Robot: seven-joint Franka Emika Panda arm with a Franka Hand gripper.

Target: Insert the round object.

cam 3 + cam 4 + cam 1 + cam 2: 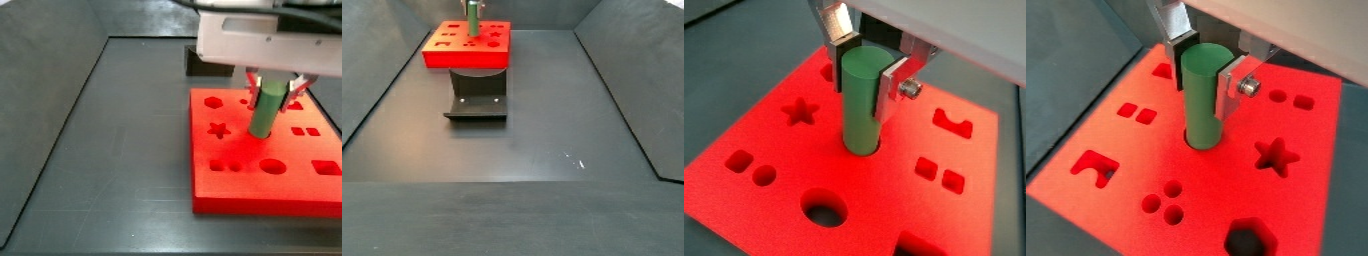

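The round object, a matte green cylinder peg point(862, 100), stands upright with its lower end in a round hole in the middle of the red board point(764, 140). My gripper point(863, 62) is shut on the peg's upper part, a silver finger on each side. Both wrist views show this; the peg point(1204, 95) meets the board point(1106, 140) at the hole. In a side view the gripper point(271, 88) holds the peg point(265, 112) over the board point(267, 175). In the far side view the peg point(472, 14) and board point(469, 48) are small.
The board has other cut-outs: a star point(802, 111), a large round hole point(824, 209), small squares point(938, 173) and several small round holes point(1160, 207). The dark fixture point(476, 95) stands on the floor beside the board. Dark walls ring the floor.
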